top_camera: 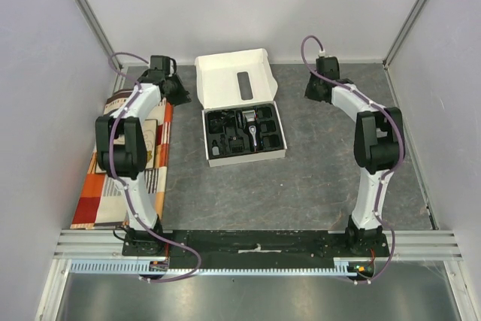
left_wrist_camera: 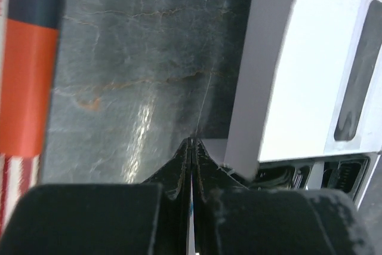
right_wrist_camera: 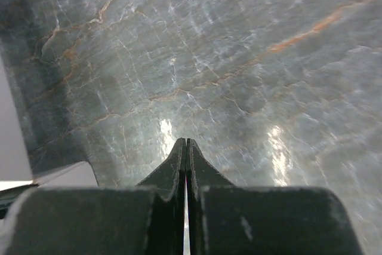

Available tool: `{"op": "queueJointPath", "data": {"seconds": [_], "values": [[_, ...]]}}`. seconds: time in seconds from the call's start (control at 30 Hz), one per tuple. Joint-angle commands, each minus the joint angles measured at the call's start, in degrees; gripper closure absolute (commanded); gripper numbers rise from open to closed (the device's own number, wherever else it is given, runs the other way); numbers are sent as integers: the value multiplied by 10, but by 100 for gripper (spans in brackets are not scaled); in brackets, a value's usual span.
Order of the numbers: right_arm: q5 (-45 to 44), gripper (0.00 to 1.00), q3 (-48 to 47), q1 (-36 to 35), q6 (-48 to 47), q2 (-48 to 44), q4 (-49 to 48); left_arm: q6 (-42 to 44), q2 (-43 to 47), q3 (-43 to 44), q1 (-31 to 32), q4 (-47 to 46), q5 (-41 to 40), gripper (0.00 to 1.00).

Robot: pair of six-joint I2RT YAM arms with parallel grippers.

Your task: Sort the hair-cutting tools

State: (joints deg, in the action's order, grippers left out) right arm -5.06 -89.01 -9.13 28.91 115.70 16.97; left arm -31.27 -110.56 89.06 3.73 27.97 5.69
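The hair-cutting tools lie in the black moulded tray of a white box (top_camera: 209, 157) at the table's middle. The black clipper (top_camera: 255, 131) with its silver head lies in the tray's centre. Small dark pieces fill the compartments around it, too small to tell apart. The box's white lid (top_camera: 229, 74) stands open behind. My left gripper (top_camera: 183, 96) is shut and empty, left of the lid. In the left wrist view the left gripper (left_wrist_camera: 191, 143) hovers over bare table beside the lid (left_wrist_camera: 310, 70). My right gripper (top_camera: 311, 94) is shut and empty, right of the box; the right gripper (right_wrist_camera: 185, 143) is above bare marble-patterned table.
An orange, white and striped cloth (top_camera: 113, 186) lies along the table's left side, under the left arm; the cloth (left_wrist_camera: 24, 76) also shows in the left wrist view. Grey walls close in the left, right and back. A metal rail (top_camera: 421, 244) runs along the near edge.
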Motion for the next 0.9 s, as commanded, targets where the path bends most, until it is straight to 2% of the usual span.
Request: {"op": "queueJointPath", "data": {"seconds": [0.0, 0.03, 0.5, 0.87], "values": [[107, 100, -41, 9, -32, 57, -84, -67, -68, 45, -28, -62, 134, 98], [116, 100, -46, 10, -32, 79, -96, -82, -81, 47, -34, -83, 163, 98], [271, 100, -245, 16, 78, 267, -152, -120, -264, 233, -36, -96, 264, 98], [407, 100, -382, -7, 208, 389, -250, -171, -322, 250, -32, -175, 346, 98]]}}
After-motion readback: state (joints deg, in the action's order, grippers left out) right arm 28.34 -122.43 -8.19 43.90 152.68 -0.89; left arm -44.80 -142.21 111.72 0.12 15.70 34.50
